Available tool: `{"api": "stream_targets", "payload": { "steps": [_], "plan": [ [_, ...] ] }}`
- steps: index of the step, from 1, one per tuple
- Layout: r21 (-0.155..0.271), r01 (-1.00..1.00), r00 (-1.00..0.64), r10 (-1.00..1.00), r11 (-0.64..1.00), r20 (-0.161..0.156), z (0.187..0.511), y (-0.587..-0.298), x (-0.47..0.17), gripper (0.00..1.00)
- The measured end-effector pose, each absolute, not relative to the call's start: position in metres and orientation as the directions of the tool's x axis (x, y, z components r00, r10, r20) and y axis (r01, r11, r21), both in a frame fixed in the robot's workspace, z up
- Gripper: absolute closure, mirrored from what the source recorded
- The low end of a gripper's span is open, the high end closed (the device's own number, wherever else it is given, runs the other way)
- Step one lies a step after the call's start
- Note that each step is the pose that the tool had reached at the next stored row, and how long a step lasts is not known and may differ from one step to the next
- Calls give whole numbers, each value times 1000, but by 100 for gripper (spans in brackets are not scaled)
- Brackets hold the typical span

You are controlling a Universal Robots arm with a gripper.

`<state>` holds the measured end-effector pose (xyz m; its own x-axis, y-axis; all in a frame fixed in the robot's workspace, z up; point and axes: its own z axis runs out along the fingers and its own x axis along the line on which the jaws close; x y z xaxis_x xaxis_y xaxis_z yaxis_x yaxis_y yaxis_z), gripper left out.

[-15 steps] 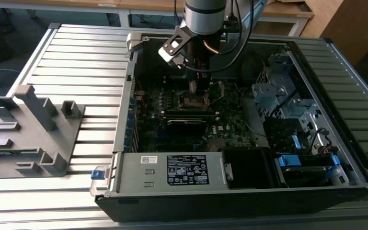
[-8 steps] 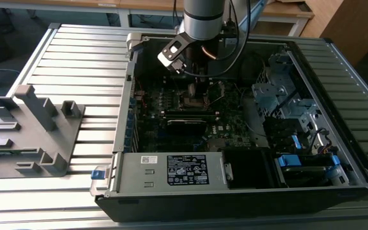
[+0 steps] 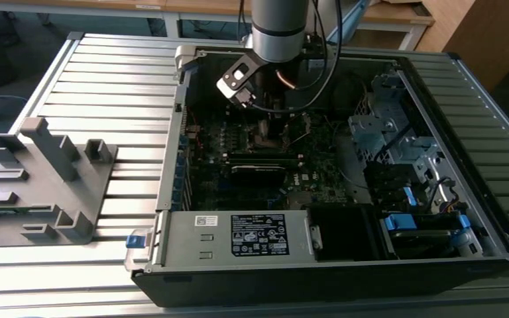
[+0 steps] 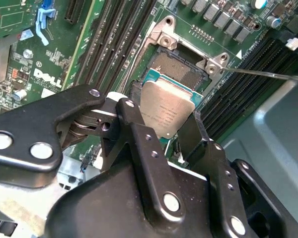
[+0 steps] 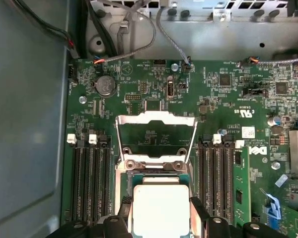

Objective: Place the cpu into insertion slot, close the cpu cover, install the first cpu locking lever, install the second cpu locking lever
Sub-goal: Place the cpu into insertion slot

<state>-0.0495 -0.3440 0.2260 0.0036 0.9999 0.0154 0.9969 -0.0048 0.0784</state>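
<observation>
End effector [image 4: 164, 116] pinching cpu [image 4: 168, 104] by two edges — held over insertion slot [image 4: 181, 74]; cpu cover [image 5: 156, 136] open beyond slot. Rec.: keep it level, corners aligned w/ slot — no force.

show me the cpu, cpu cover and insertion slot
the cpu [image 5: 161, 210]: first wrist view, silver top
the cpu cover [image 5: 156, 118]: first wrist view, frame's end bar
the insertion slot [image 4: 177, 71]: second wrist view, dark contact field

A white printed label [image 3: 259, 234] sat on the grey power-supply box [image 3: 193, 242], its lines too small to make out. A white logo [image 4: 47, 78] and small white component markings were printed on the green motherboard [image 5: 216, 124]. Faint, illegible print crossed the cpu [image 4: 166, 111]
</observation>
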Motion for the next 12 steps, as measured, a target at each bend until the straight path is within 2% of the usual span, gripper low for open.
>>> {"api": "stream_targets", "payload": {
  "steps": [12],
  "plan": [
    [75,997,4,1000,-5,15,216,-344,-51,46]
  ]
}}
